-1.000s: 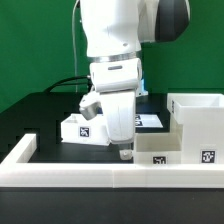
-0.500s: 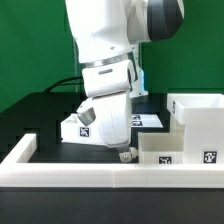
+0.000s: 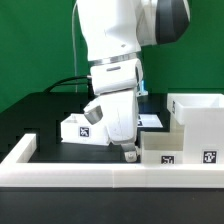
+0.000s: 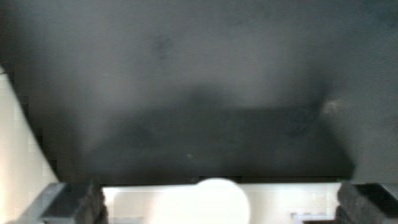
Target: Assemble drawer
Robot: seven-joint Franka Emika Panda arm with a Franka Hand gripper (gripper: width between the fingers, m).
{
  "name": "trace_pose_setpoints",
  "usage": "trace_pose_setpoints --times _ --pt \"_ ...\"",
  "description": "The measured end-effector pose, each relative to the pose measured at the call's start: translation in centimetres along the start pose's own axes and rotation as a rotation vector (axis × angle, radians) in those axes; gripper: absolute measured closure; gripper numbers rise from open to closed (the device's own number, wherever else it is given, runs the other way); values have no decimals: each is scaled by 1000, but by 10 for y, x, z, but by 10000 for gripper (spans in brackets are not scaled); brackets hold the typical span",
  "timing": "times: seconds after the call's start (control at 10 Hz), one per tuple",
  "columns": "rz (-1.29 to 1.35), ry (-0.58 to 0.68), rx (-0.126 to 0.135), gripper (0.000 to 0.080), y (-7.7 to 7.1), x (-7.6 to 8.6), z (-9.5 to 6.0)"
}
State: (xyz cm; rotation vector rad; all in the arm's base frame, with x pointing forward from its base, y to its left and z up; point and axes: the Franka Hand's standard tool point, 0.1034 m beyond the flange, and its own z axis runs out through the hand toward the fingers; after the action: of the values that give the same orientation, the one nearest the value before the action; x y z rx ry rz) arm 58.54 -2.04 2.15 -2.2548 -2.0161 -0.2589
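The drawer's taller boxy housing stands at the exterior view's right. One small open-top tray with tags sits at its left, against the rail. The second tray lies behind the arm on the left. My gripper is low over the table at the left end of the near tray. In the wrist view the gripper is spread wide. Its dark fingers stand either side of the tray's white end, which carries a round knob. I cannot tell whether they touch it.
A long low white rail edges the black table along the front and left. The marker board lies flat behind the arm. Black cables run along the back in front of a green backdrop.
The arm leaned to the exterior view's left half a second ago and has swung back. The gripper tip now sits slightly further right, at the near tray's end.
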Motion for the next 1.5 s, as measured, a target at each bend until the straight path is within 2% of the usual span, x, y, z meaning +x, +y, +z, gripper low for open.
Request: trace_pose_setpoints --times 0.2,0.4,0.5,0.6,0.9,1.1,1.3,1.5 --pt "-13 0 5 151 -1 2 1" --pt "-141 -26 34 151 -3 16 6" --pt "-163 -42 31 151 -3 24 7" --pt "-147 -44 14 151 -3 19 7" --pt "-125 -42 17 151 -5 21 9" --pt "-122 -32 22 151 -6 43 11" --pt "-126 -28 24 151 -5 56 11" --pt "-126 -30 36 151 -7 53 10"
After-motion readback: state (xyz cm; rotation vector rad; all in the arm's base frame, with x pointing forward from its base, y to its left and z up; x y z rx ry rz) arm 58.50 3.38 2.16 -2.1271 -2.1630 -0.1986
